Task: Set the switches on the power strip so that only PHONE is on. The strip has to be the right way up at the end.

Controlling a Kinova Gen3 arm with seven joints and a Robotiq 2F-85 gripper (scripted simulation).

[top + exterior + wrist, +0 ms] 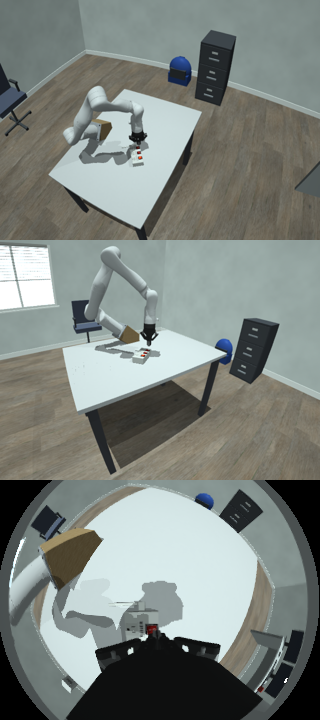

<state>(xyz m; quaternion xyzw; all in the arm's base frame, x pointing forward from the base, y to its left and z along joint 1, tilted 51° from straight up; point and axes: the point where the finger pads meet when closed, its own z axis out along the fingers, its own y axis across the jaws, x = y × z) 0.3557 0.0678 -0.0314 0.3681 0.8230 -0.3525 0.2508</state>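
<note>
On the pale surface (165,124) (165,369) (200,560), the white power strip (137,163) (138,359) (149,614) lay with its red switches (139,152) (145,352) (151,629) facing up, the nearest-to-me one looking brighter, while the empty black jaws (138,142) (149,344) hung pressed together just above its far end.

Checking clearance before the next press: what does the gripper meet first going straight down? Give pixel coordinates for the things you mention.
Probably the white power strip (137,164) (138,359) (131,630), near its far-end red switch (137,147) (147,350) (152,629); exact landing spot unclear.
</note>
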